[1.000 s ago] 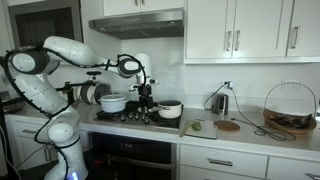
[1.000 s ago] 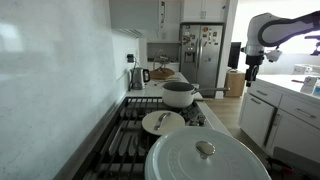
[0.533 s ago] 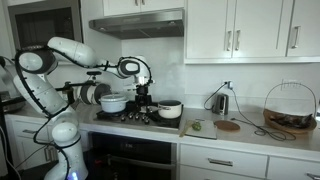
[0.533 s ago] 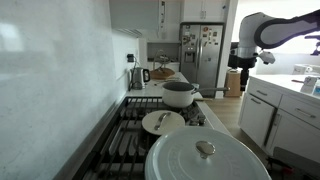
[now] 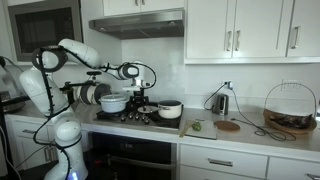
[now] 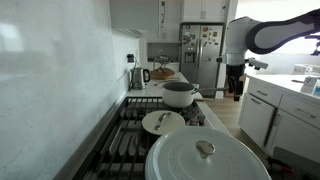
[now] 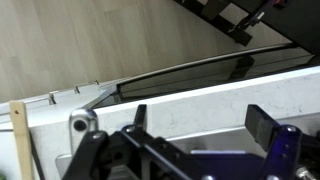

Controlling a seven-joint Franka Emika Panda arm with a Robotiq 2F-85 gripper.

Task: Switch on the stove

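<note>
The stove [image 5: 128, 117] is a black gas cooktop with dark grates; it also shows in an exterior view [image 6: 135, 140]. Its black oven front [image 5: 130, 153] lies below. The front knobs show in a row. My gripper [image 5: 139, 96] hangs fingers down over the stove's front part, between a white pot and a white saucepan. In an exterior view [image 6: 236, 90] it hangs off the stove's front edge, touching nothing. In the wrist view my gripper [image 7: 205, 128] is open and empty above a white counter edge.
On the stove stand a white pot [image 5: 113, 102], a white saucepan [image 5: 170, 109], a lid with a metal handle and a big white lid [image 6: 205, 155]. A cutting board [image 5: 197, 126], a kettle [image 5: 220, 101] and a wire basket [image 5: 289, 108] sit on the counter.
The arm has swung in toward the stove's front edge and the gripper has come lower. Pots and lids have not moved.
</note>
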